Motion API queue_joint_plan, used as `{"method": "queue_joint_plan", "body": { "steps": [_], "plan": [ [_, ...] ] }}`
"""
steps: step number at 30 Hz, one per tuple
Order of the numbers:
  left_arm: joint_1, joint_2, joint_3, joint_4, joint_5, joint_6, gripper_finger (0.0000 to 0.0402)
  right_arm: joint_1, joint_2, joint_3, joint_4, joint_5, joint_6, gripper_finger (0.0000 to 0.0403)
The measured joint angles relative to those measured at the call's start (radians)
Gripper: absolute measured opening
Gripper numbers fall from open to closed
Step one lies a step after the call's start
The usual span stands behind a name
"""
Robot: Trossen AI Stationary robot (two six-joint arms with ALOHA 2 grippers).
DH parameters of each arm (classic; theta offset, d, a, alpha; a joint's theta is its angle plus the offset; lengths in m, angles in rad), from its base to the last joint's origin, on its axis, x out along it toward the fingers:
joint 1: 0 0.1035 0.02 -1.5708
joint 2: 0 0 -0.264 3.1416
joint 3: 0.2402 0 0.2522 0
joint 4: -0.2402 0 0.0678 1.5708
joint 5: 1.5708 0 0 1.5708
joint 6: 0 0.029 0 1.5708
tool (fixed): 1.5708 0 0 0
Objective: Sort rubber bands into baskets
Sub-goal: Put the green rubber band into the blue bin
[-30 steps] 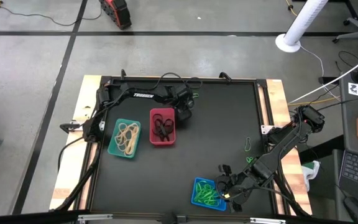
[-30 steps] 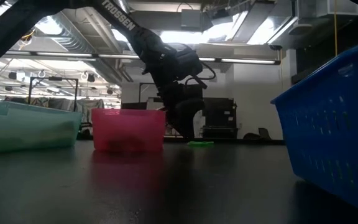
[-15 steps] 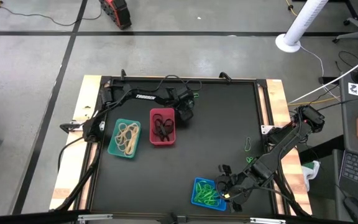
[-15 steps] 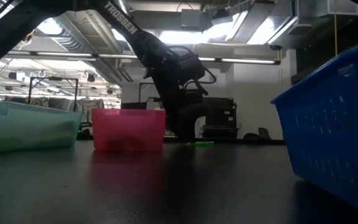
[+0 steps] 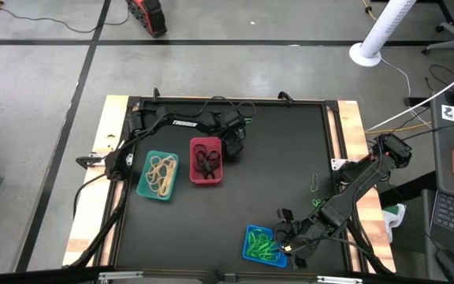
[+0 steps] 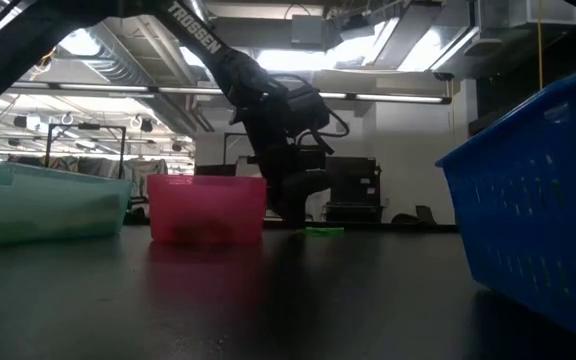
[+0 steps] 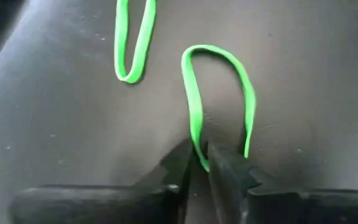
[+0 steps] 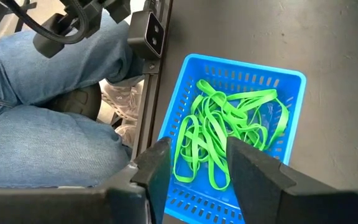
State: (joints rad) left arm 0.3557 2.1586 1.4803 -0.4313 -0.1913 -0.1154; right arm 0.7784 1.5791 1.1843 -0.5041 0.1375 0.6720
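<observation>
Left pincer [image 7: 199, 163] pinched shut on one green band [image 7: 219, 93] lying on the surface [image 7: 303, 74]. Right pincer [image 8: 197, 158] open, empty, above blue basket [image 8: 291, 84]; its near end cut off.

My gripper [image 7: 201, 163] pinches one strand of a green rubber band [image 7: 219, 93]; second green band [image 7: 134, 38] at 11 o'clock, apart.

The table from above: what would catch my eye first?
Three bright baskets on the black table: a teal one with tan bands, a red one with black bands, a blue one full of green bands. Behind the red basket, the left gripper has its jaws pinched on a green rubber band; the right gripper hangs open above the blue basket.
</observation>
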Motion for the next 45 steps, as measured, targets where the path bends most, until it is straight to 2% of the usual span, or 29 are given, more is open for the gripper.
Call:
{"method": "queue_joint_plan", "body": {
  "steps": [3, 5, 15, 23, 28, 34, 39, 45],
  "plan": [
    [-0.001, 0.003, 0.001, 0.001, 0.003, 0.010, 0.0016, 0.000, 0.000, 0.000, 0.000, 0.000, 0.000, 0.0156],
    [-0.001, 0.003, 0.001, 0.002, 0.003, 0.010, 0.0006, 0.000, 0.000, 0.000, 0.001, 0.000, 0.000, 0.0156],
    [-0.011, 0.004, 0.018, -0.011, 0.068, 0.044, 0.0002, 0.000, 0.000, 0.000, 0.000, 0.000, 0.000, 0.0156],
    [-0.065, 0.005, 0.072, -0.010, 0.194, 0.097, 0.0001, 0.000, 0.000, 0.000, -0.003, -0.001, 0.008, 0.0156],
    [-0.124, 0.005, 0.117, -0.007, 0.286, 0.104, 0.0000, 0.000, -0.010, 0.000, -0.041, -0.052, 0.014, 0.0156],
    [-0.219, 0.005, 0.170, -0.007, 0.423, 0.089, 0.0000, 0.000, -0.063, 0.000, -0.145, -0.027, 0.042, 0.0156],
    [-0.325, 0.005, 0.221, 0.000, 0.516, 0.067, 0.0000, 0.000, -0.126, 0.000, -0.260, 0.042, 0.069, 0.0156],
    [-0.453, 0.005, 0.279, 0.002, 0.552, 0.038, 0.0000, 0.000, -0.156, 0.001, -0.506, 0.141, 0.166, 0.0156]
  ]
}}
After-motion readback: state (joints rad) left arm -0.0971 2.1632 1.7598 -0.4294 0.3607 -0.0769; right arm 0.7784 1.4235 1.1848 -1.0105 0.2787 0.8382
